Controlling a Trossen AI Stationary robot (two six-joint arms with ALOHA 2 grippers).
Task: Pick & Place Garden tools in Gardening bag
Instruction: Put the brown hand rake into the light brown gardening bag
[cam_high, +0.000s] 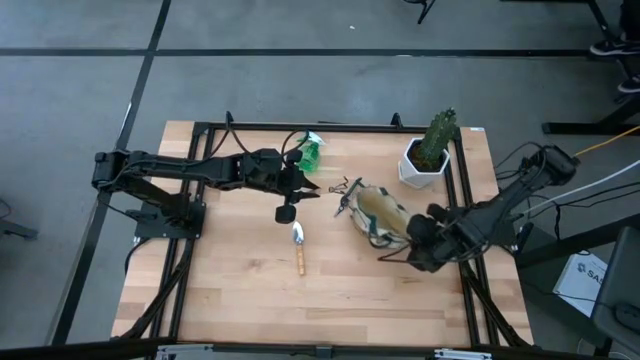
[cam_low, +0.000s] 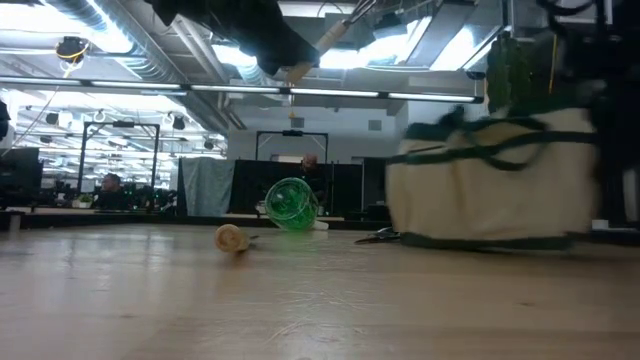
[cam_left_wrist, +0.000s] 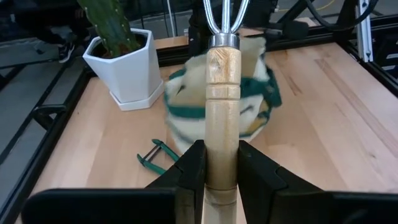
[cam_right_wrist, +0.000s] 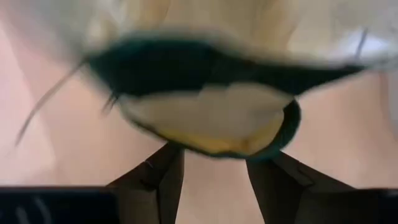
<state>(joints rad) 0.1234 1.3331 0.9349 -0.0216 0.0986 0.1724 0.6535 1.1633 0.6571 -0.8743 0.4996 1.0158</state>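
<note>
Two matte black jointed arms, black cables looped along their links, left gripper (cam_left_wrist: 216, 180) with flat dark fingers, right gripper (cam_right_wrist: 214, 177) alike

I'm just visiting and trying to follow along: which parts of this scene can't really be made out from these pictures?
- Inside of the gardening bag: its own rim and folds hide the contents in every view.
- Hand fork: tine tips are cut off by the left wrist view's edge; the left hand covers part of the handle.
- Right hand: whether it pinches the bag is unclear; the right wrist view is blurred.
- Pruning shears: partly behind the left hand's fingers.
</note>
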